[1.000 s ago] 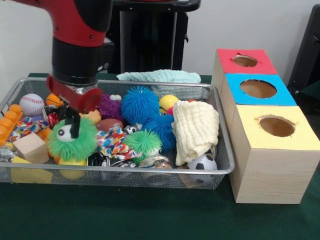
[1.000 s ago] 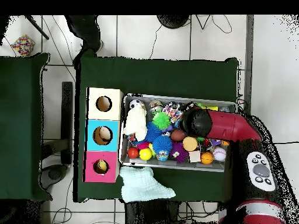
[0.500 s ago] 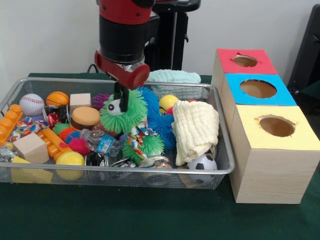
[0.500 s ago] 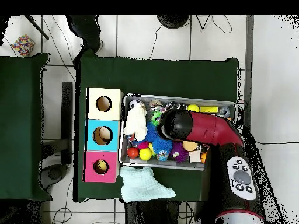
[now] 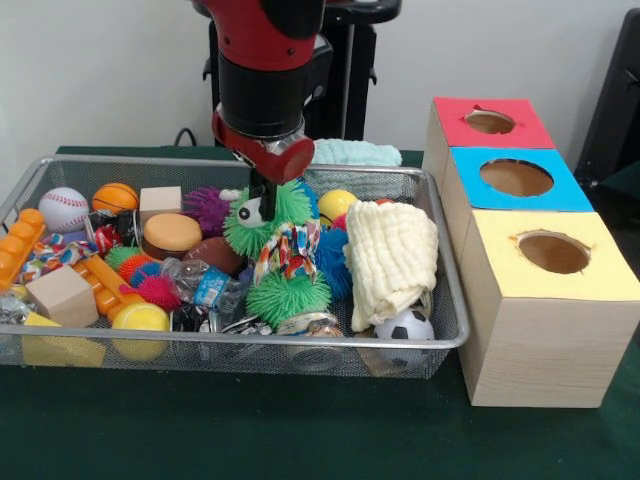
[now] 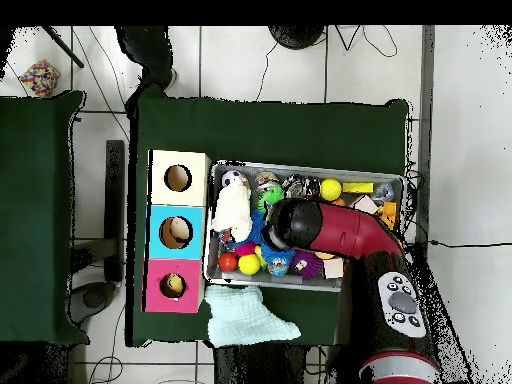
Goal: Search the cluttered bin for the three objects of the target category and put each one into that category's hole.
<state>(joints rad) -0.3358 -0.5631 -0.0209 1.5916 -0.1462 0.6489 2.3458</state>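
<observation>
Gripper (image 5: pixel 262 207), closed on the green spiky toy (image 5: pixel 262 221), has carried it from the bin's (image 5: pixel 300 345) left end toward centre, trailing a rope toy (image 5: pixel 287 250); releasing it remains.

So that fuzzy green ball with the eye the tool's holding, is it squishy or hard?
Probably squishy: the green spiky ball is covered in thin rubbery-looking hairs that likely bend. It looks light, hanging from the tool by a small pinch. Its round shape might roll if dropped.
</observation>
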